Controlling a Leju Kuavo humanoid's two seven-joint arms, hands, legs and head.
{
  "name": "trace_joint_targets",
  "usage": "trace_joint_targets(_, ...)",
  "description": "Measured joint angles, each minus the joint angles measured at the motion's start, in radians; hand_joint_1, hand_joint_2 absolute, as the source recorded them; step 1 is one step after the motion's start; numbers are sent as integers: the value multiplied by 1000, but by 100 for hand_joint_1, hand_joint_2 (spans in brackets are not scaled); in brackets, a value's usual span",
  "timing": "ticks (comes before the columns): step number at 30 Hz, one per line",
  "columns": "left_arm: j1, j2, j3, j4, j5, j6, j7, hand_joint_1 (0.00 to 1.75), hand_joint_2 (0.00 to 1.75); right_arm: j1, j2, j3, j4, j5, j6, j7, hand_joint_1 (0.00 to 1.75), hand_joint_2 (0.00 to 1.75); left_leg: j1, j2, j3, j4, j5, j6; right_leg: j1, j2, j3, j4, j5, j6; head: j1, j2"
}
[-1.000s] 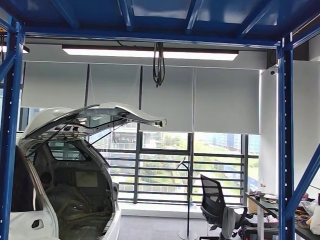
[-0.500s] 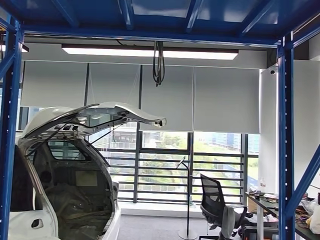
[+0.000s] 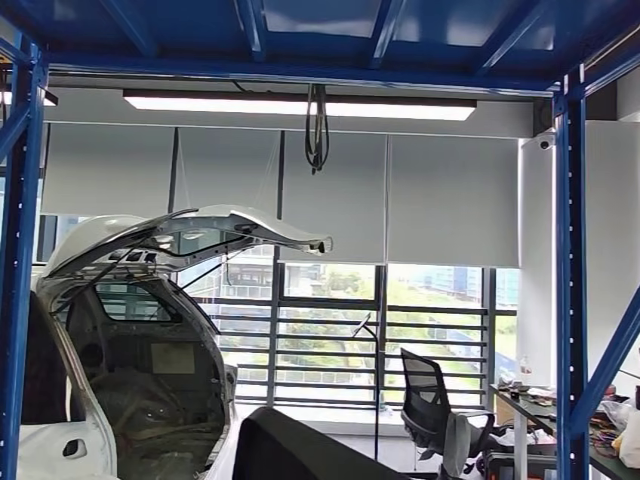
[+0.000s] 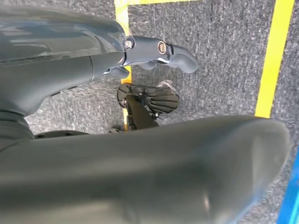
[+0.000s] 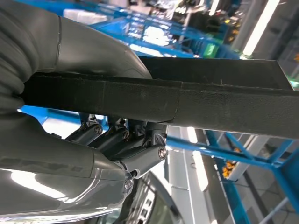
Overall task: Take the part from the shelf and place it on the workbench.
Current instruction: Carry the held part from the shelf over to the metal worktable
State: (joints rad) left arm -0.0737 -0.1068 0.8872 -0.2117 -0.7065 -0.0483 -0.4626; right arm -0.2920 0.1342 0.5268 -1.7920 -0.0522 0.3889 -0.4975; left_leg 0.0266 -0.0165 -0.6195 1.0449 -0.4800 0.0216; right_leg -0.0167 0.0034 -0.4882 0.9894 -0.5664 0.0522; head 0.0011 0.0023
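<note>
Part status: we have the long flat black panel part (image 5: 197, 100) clamped in the right robot hand (image 5: 116, 140), thumb on one face, dark fingers (image 5: 141, 156) curled under the other. Its long axis runs straight out away from that hand. Head view shows its dark edge (image 3: 302, 450) poking up at the near bottom, centre. Left robot hand (image 4: 155, 49) hangs over grey carpet with yellow floor tape (image 4: 273, 56); fingers look loosely extended with nothing visibly gripped, beside a big dark blurred shape we can't identify. Blue steel rack frame (image 3: 570, 300) boxes us in; white car with raised tailgate (image 3: 136, 330) far left, cluttered worktop (image 3: 543, 405) far right. We'd judge the long panel could clip the uprights when turning.
</note>
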Motion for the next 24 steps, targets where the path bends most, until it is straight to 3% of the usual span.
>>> trace_joint_targets(2,2,1,1,0,-4,3,2,0,175,6,-3,4,-8,-14,6,0,175,175,4,3,12,-15,5,5,-2,-1,-31,72,-41,2,0,0)
trace_joint_targets(4,4,2,2,0,-6,4,6,0,175,19,-8,6,-10,-21,8,-1,175,175,3,4,14,-17,5,5,-3,-1,-105,206,-96,5,0,0)
trace_joint_targets(5,5,2,2,0,-6,4,8,0,175,27,-11,6,-10,-22,8,-2,175,175,3,4,14,-17,4,4,-4,-1,-138,257,-106,7,0,0)
trace_joint_targets(6,7,2,3,0,-6,4,9,0,175,36,-13,7,-10,-23,8,-2,175,175,4,4,15,-17,3,3,-6,-1,-156,276,-97,8,0,0)
trace_joint_targets(7,9,2,4,0,-6,4,11,0,175,42,-16,7,-11,-23,8,-2,175,175,5,3,18,-16,1,0,-8,-1,-156,256,-68,9,0,0)
trace_joint_targets(9,11,2,5,0,-6,4,13,0,175,48,-20,9,-14,-23,8,-3,175,175,7,2,24,-16,-5,-10,-11,-1,-112,136,13,11,0,0)
trace_joint_targets(11,11,3,6,0,-6,5,15,0,175,54,-23,11,-17,-23,8,-4,175,175,6,0,25,-14,-7,-24,-9,3,-80,44,53,4,0,0)
trace_joint_targets(14,13,3,9,0,-7,5,15,0,175,62,-27,12,-19,-23,7,-5,175,175,8,0,25,-22,-4,-43,-4,6,-80,27,56,-19,2,0)
trace_joint_targets(16,13,4,10,0,-8,5,15,0,175,64,-27,13,-19,-23,6,-5,175,175,10,3,16,0,-25,-49,-5,4,-77,21,59,-35,2,0)
trace_joint_targets(17,13,4,10,0,-9,5,15,0,175,64,-27,14,-19,-23,6,-5,175,175,9,5,-1,37,-49,-49,-5,2,-75,18,60,-41,2,0)
trace_joint_targets(20,15,3,10,0,-14,3,14,0,175,69,-28,16,-18,-22,6,-5,175,175,6,7,-89,225,-128,-47,2,-4,-72,18,56,-51,2,0)
trace_joint_targets(21,16,3,11,0,-15,3,14,0,175,71,-28,16,-18,-22,6,-5,175,175,5,7,-106,258,-130,-46,4,-4,-70,18,54,-52,2,0)
trace_joint_targets(22,17,4,11,0,-16,2,13,0,175,72,-28,17,-18,-22,6,-5,175,175,4,7,-104,250,-113,-44,5,-3,-67,19,52,-53,2,0)
trace_joint_targets(24,16,4,11,0,-17,2,12,0,175,72,-28,17,-17,-21,6,-5,175,175,3,8,-56,142,-43,-39,5,-1,-57,19,44,-50,2,0)
